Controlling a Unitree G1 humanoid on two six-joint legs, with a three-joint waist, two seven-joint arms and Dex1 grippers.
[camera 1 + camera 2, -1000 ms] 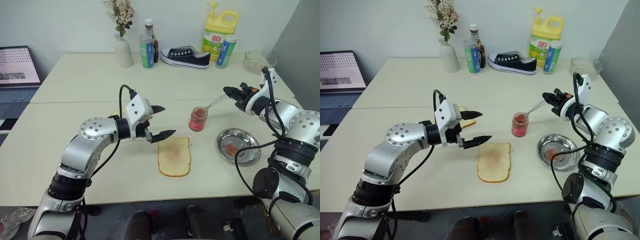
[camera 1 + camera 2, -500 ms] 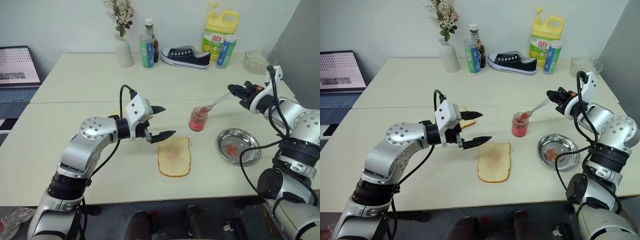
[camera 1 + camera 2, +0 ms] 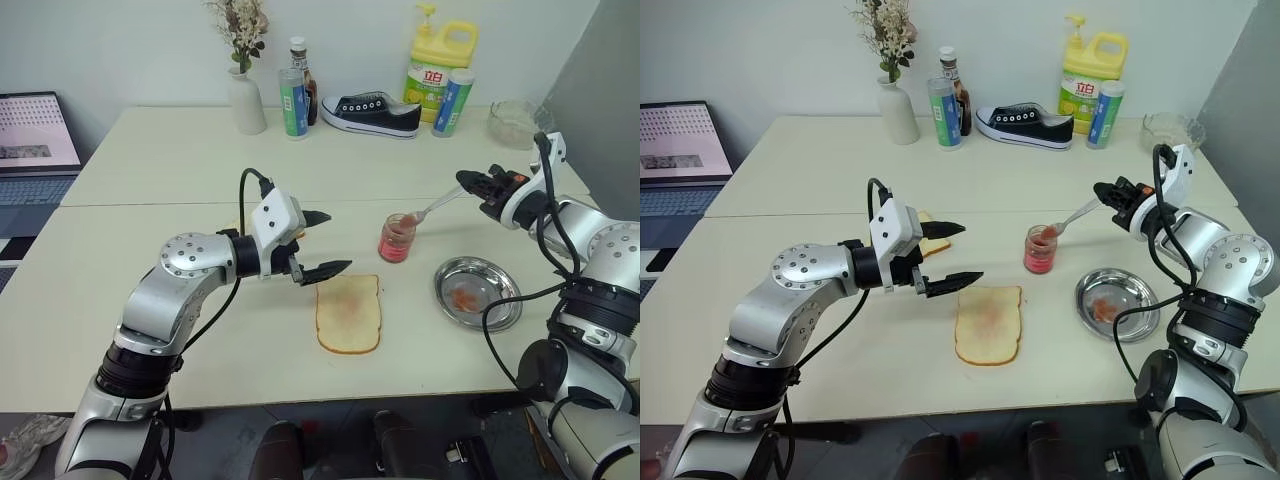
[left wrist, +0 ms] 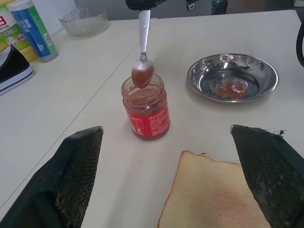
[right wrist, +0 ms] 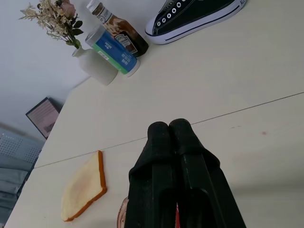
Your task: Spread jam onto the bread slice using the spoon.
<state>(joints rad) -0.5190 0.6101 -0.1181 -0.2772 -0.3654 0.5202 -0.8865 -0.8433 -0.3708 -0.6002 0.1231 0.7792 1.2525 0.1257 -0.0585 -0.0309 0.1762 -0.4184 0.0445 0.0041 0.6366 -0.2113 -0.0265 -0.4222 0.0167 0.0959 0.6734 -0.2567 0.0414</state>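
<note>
The small glass jar of red jam [image 3: 397, 238] stands open at mid-table. Over its mouth hangs the bowl of the silver spoon [image 4: 142, 75], loaded with jam; its handle [image 3: 437, 207] slants up to the right into my right gripper [image 3: 468, 182], which is shut on the handle's end. The bread slice [image 3: 349, 313], pale with a faint pinkish smear in its centre, lies flat in front of the jar. To the left of the jar and slice, my left gripper [image 3: 338, 240] hovers wide open above the table, holding nothing.
A round steel dish [image 3: 478, 293] with jam traces sits right of the slice. A plainer tan slice [image 5: 83, 187] lies behind my left gripper. Along the far edge stand a vase [image 3: 246, 100], bottles [image 3: 293, 103], a black shoe [image 3: 374, 112], a yellow jug [image 3: 438, 62] and a glass bowl [image 3: 512, 122]; a laptop [image 3: 35, 140] sits far left.
My right arm has shifted slightly to the right, with the spoon's bowl staying at the jar's mouth. The left arm has not moved.
</note>
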